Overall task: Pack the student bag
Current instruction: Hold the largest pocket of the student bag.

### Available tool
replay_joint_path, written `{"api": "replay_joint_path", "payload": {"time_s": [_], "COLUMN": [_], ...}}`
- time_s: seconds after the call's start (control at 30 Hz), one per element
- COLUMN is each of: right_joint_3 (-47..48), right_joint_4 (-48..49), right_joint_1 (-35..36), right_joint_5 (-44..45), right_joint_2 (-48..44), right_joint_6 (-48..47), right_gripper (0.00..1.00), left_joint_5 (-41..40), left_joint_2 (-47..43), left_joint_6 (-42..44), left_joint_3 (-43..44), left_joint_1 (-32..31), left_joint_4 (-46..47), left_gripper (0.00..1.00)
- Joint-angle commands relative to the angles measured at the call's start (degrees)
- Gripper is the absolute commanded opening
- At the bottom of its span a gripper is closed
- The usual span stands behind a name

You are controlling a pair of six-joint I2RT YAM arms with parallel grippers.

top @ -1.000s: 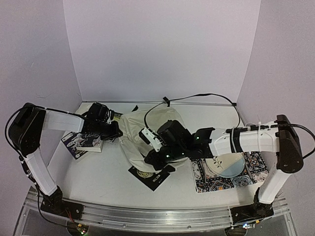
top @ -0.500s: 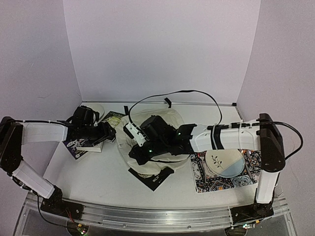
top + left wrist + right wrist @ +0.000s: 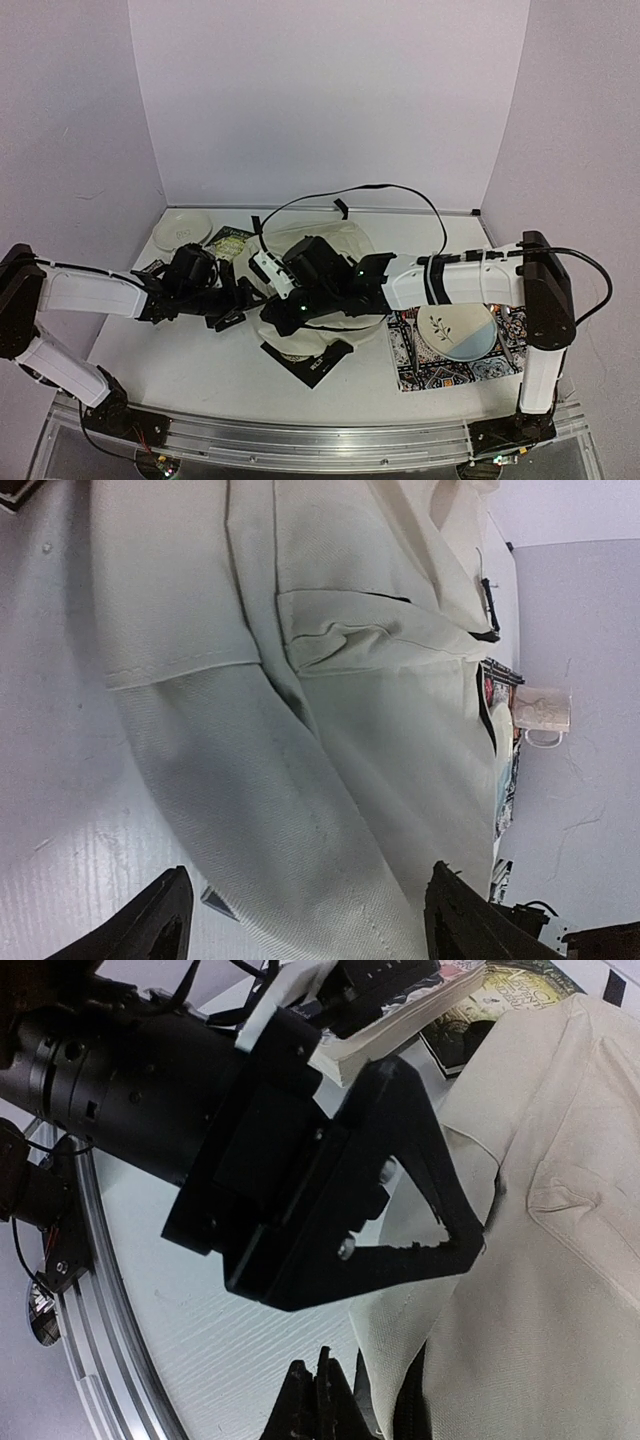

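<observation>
The student bag [image 3: 343, 236] is a cream fabric backpack lying in the middle of the table, also seen as the bag [image 3: 330, 730] and the bag [image 3: 560, 1260]. My left gripper [image 3: 238, 302] is open at the bag's left edge. Its two black fingers [image 3: 165, 930] straddle the cream fabric, with the left gripper [image 3: 310, 935] holding nothing. My right gripper [image 3: 288, 312] reaches over the bag's near left side. In its own view the right gripper [image 3: 322, 1400] is shut beside the dark zipper [image 3: 412, 1405]; whether it pinches fabric is unclear.
A thick paperback [image 3: 400, 1022] and a dark book [image 3: 230, 241] lie left of the bag, a black book [image 3: 316, 364] at its near edge. A white plate [image 3: 180, 229] sits far left. A patterned mat [image 3: 500, 362] with a plate [image 3: 456, 333] is at the right.
My left gripper has opened and moved right, from the books to the bag's left edge. My right gripper has shifted left over the bag, still shut.
</observation>
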Motion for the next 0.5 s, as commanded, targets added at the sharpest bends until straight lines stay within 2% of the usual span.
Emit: {"api": "replay_joint_path", "payload": {"time_s": [0.0, 0.07, 0.13, 0.2, 0.33, 0.47], "right_joint_3": [0.6, -0.2, -1.0, -2.0, -5.9, -11.4], "right_joint_4": [2.1, 2.1, 2.2, 2.2, 2.0, 1.7], "right_joint_1": [0.5, 0.5, 0.5, 0.5, 0.3, -0.9], "right_joint_5": [-0.2, 0.3, 1.0, 2.5, 7.6, 12.4], "right_joint_2": [-0.5, -0.8, -1.2, -1.8, -4.5, -8.2], "right_joint_6": [-0.5, -0.5, -0.6, -0.9, -1.8, -2.1], "right_gripper": [0.00, 0.00, 0.00, 0.00, 0.00, 0.00], "left_joint_5": [0.4, 0.0, -0.2, 0.0, -1.3, -3.7], "left_joint_2": [3.9, 5.2, 6.2, 6.8, 4.3, 0.2], "left_joint_6": [-3.9, -4.1, -4.1, -3.9, -3.1, -1.5], "left_joint_3": [2.2, 3.2, 3.9, 3.9, 2.6, 2.7], "left_joint_1": [-3.0, -4.0, -4.6, -4.7, -4.7, -4.6], "left_joint_4": [6.6, 7.1, 7.2, 7.3, 7.1, 4.5], "left_gripper": [0.81, 0.79, 0.72, 0.60, 0.24, 0.04]}}
